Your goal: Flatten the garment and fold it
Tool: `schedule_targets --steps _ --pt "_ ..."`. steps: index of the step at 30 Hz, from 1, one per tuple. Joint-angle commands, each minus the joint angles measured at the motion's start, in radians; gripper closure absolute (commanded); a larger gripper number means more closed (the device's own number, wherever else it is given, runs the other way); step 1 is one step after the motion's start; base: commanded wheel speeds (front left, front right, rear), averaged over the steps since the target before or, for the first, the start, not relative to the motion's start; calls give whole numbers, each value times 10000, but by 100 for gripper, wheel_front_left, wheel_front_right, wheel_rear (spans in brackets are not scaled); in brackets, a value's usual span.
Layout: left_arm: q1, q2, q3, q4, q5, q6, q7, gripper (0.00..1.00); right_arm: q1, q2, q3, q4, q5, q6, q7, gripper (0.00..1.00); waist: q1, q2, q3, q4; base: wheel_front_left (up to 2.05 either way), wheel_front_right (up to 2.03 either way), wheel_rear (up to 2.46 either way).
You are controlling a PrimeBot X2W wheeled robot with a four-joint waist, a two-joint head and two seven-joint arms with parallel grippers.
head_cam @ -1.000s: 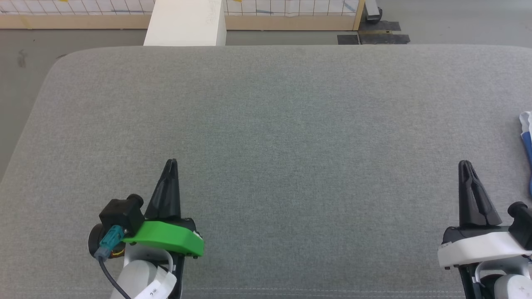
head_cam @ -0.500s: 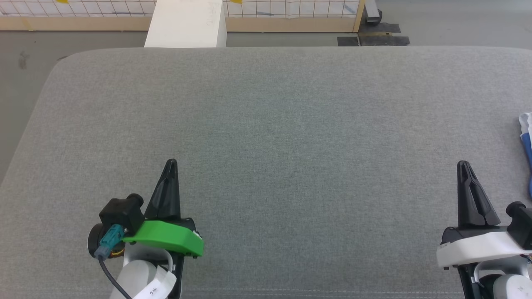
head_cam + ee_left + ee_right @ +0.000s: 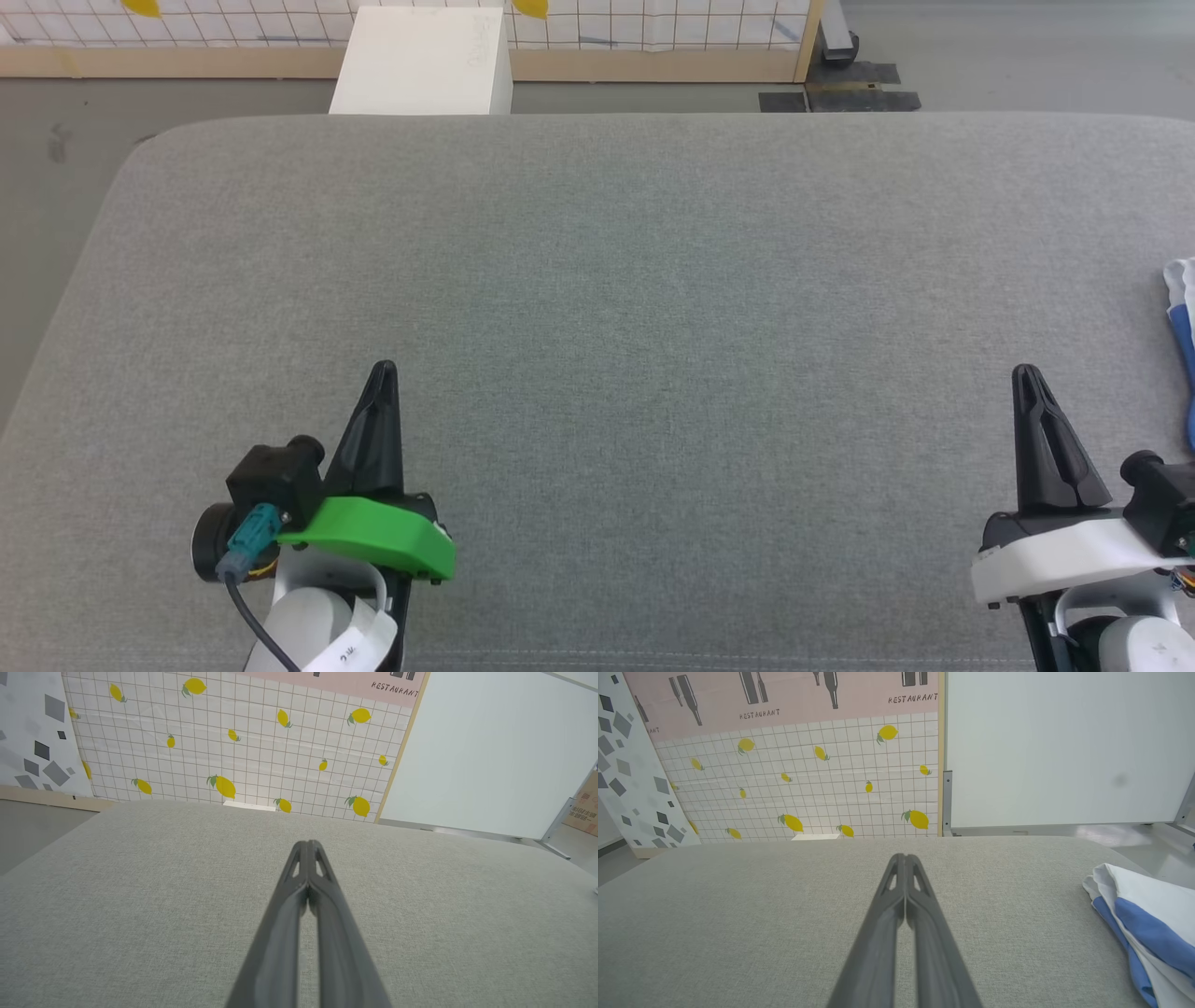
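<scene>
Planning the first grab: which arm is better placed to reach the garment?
Right. The garment lies at the far right, close beside the right gripper; the left gripper is far across from it. Both are shut.

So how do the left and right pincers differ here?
The left pincer sits on a green mount; the right pincer sits on a white mount. The right pincer is near the garment at the right edge of the grey surface; the left pincer is far from it. Both are shut and empty.

Grey padded surface [image 3: 616, 280] lies open; garment [image 3: 1186, 327] crowds its right edge.
</scene>
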Motion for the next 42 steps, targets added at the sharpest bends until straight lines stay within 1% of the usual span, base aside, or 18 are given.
schedule_targets --steps 1,42 --pt "167 -7 53 -84 126 84 85 100 16 6 54 28 -89 -3 44 100 0 -1 -13 4 0 0 0" --pt "632 -19 318 -613 1013 281 914 100 45 16 498 97 -558 -9 585 100 0 -1 -356 78 0 0 0"
